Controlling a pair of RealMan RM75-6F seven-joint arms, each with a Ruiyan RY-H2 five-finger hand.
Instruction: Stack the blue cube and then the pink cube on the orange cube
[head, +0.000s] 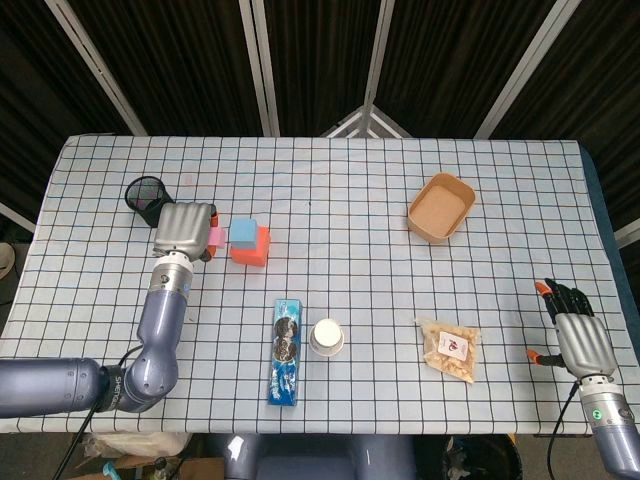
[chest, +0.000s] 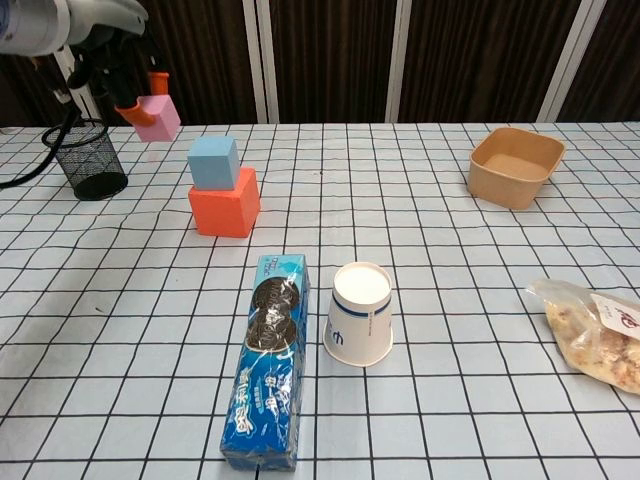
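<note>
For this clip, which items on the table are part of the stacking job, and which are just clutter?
Part of the job:
- pink cube, held in the air by the left hand
- blue cube, sitting on the orange cube

Just lying about:
- black mesh cup
- cookie pack
- paper cup
- brown bowl
- snack bag

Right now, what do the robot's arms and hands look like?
Both arms are smooth rounded tubes in bluish grey. The left hand has a boxy silver-grey back, dark fingers with orange tips, and a thin black cable looping under the arm. The right hand matches it: silver-grey ribbed back, black fingers, orange tips, and a small green dot on its wrist.
</note>
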